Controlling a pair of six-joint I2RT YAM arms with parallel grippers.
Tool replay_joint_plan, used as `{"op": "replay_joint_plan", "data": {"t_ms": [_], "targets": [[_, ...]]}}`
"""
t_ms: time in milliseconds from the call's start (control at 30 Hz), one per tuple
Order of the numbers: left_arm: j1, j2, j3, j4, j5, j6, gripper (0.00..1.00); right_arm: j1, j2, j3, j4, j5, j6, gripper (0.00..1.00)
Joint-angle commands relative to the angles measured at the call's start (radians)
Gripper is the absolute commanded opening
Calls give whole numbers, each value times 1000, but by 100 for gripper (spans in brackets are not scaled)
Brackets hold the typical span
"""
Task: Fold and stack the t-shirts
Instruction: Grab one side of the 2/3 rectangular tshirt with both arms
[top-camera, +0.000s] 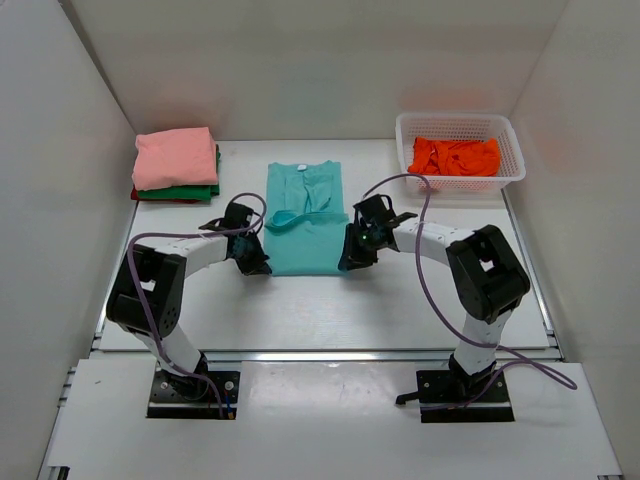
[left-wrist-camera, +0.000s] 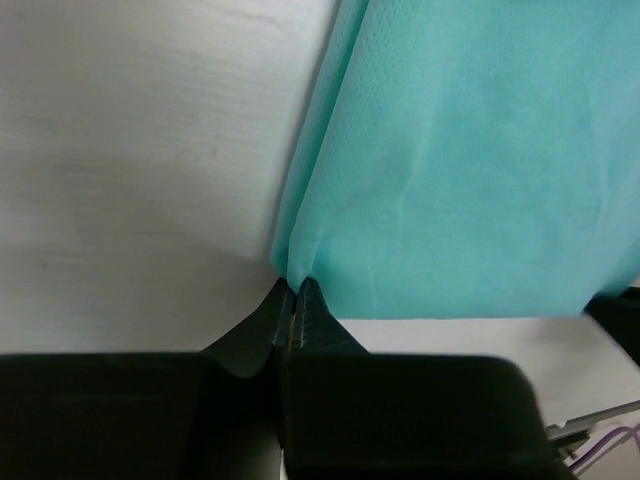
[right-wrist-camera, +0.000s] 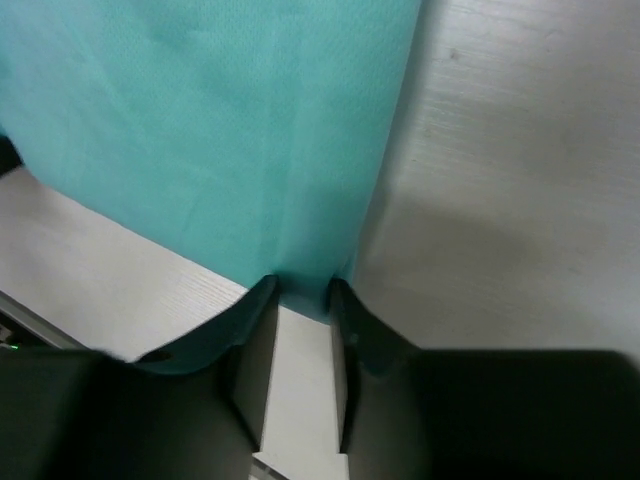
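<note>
A teal t-shirt (top-camera: 305, 215) lies flat in the middle of the table, sleeves folded in. My left gripper (top-camera: 257, 264) is at its near left corner, shut on the teal fabric (left-wrist-camera: 440, 160), which is pinched at the fingertips (left-wrist-camera: 296, 288). My right gripper (top-camera: 347, 262) is at its near right corner. Its jaws stand open around the shirt's hem corner (right-wrist-camera: 300, 300), with the fabric between the tips.
A stack of folded shirts, pink on top of green and red (top-camera: 176, 160), lies at the back left. A white basket (top-camera: 508, 170) at the back right holds an orange shirt (top-camera: 453, 156). White walls enclose the table.
</note>
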Motion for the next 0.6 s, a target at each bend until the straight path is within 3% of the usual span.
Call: {"op": "replay_joint_plan", "data": {"t_ms": [0,33,100,200,267,300,333,367,500,567], "targets": [[-17,20,-14,75,-17,-4,4,7,-8,-38,35,17,-6,27],[-23,17,-14,83,-11,-7,4,6,-16,-45,31,31,-6,31],[-32,6,-32,92,-26,-14,6,6,-42,-78,43,54,-4,48],[-43,-25,-81,112,-20,-37,2,-10,-48,-143,101,31,14,52],[-46,-45,-104,134,-14,-47,0,-14,-37,-152,116,7,-1,39],[-51,-52,-120,134,-22,-56,0,-17,-30,-152,124,8,-10,26],[-57,-60,-123,138,-22,-54,0,-17,-33,-152,129,8,-18,6],[-57,-69,-132,140,-23,-53,0,-19,-33,-155,124,17,-18,0],[-62,-138,-172,59,-2,-22,0,-14,-135,-196,77,14,-41,0],[-80,-248,-192,-28,15,-24,0,-4,-212,-247,13,-9,-55,0]]}}
